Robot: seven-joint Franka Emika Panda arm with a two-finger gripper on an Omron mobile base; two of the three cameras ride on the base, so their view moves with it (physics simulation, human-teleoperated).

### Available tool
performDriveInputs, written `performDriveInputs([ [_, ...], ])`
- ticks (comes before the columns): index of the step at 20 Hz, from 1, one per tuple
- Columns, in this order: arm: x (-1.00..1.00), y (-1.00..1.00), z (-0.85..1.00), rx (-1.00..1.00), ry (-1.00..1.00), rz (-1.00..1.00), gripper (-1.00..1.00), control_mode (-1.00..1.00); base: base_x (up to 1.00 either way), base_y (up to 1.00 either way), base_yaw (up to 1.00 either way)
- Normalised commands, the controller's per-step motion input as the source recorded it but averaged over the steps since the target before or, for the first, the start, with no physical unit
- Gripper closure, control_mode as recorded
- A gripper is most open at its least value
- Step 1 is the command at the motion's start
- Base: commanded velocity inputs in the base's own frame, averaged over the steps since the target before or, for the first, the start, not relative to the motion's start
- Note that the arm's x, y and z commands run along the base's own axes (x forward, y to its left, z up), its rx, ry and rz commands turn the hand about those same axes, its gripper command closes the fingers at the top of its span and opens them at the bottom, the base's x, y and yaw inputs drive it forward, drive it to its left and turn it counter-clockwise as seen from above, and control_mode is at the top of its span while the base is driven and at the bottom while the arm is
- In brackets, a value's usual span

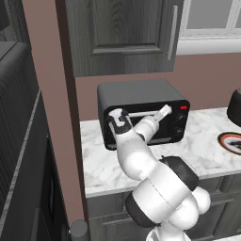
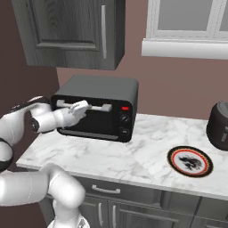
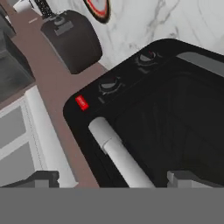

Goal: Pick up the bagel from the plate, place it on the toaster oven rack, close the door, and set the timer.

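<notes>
The black toaster oven (image 1: 136, 92) (image 2: 100, 89) stands on the marble counter with its door (image 2: 91, 122) (image 3: 175, 127) shut. My gripper (image 1: 162, 113) (image 2: 81, 107) (image 3: 114, 178) is open at the door's silver bar handle (image 2: 101, 107) (image 3: 118, 153). Its fingertips (image 3: 43, 177) stand wide apart, one on each side of the bar and not clamping it. The plate (image 1: 233, 141) (image 2: 190, 161) (image 3: 98, 8) lies on the counter to the right with nothing on it. The bagel and the toaster oven rack are hidden.
Two knobs (image 3: 109, 85) and a red light (image 3: 81, 102) sit on the oven's right panel. A dark rounded appliance (image 2: 219, 124) (image 1: 234, 107) stands at the far right by the wall. A wall cabinet (image 2: 71, 31) hangs above the oven; bare marble counter (image 2: 133, 151) lies between oven and plate.
</notes>
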Motion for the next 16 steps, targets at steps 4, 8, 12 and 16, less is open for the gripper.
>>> performDriveInputs([
  [4, -0.76, -0.08, 0.74, 0.13, 0.04, -0.04, -1.0, -1.0, 0.0, 0.0, 0.0],
  [8, -0.67, -0.12, 0.82, 0.13, 0.1, -0.01, -1.0, -1.0, 0.0, 0.0, 0.0],
  [12, -0.45, -0.19, 0.98, 0.1, 0.18, 0.0, -1.0, -1.0, 0.0, 0.0, 0.0],
  [16, -0.08, -0.17, 1.0, 0.01, 0.11, 0.05, -1.0, -1.0, 0.0, 0.0, 0.0],
])
